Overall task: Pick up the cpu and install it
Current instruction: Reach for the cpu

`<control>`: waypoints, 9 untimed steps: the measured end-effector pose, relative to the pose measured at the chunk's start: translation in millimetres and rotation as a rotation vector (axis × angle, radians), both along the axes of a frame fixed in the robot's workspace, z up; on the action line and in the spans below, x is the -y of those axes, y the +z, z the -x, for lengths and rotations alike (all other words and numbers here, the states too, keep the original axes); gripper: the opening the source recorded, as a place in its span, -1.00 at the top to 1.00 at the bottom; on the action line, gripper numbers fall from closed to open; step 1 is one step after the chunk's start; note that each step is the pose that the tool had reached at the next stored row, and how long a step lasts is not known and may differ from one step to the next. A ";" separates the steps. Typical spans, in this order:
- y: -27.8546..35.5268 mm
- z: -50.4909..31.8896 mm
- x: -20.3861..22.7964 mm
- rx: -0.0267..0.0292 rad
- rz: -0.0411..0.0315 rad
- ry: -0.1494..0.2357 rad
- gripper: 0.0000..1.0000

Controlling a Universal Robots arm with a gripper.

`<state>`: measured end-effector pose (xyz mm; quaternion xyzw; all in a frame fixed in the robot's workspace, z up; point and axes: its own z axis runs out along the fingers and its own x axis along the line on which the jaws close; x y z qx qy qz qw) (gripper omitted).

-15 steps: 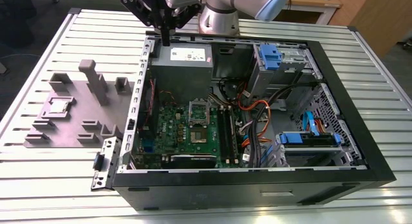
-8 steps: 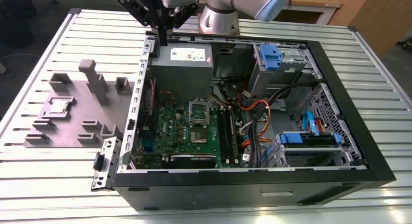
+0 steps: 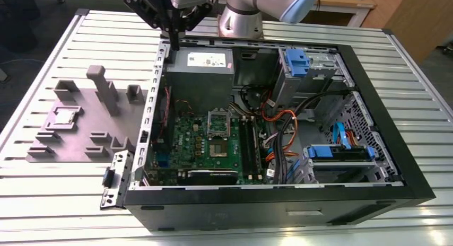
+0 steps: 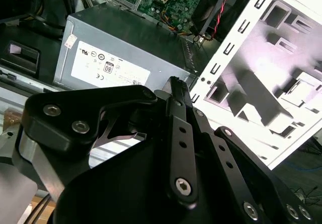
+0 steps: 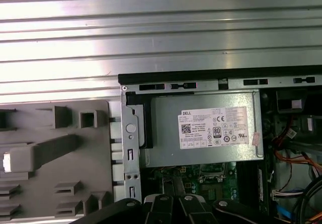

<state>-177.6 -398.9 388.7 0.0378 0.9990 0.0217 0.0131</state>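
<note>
While cpu (image 3: 66, 116) is on plate (image 3: 76, 144), jaws hang closed nr PSU (image 3: 200, 79)

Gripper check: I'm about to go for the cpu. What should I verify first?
1. cpu lies flat in its recess on the plate, nothing over it: ok.
2. Gripper carries nothing: ok.
3. Jaws open for the pick: not ok, they are shut.
4. Gripper over the cpu: not ok, it hangs above the case edge by the power supply.
5. Upright blocks beside the cpu clear of the approach: cannot tell.
6. Board ready to take the cpu: cannot tell.
</note>
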 end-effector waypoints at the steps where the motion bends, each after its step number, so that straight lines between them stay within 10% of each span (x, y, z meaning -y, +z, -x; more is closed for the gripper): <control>1: 0.0 0.6 0.0 0.0000 0.0000 0.000 0.79; 9: -0.1 3.3 0.0 -0.0001 0.0001 0.000 0.79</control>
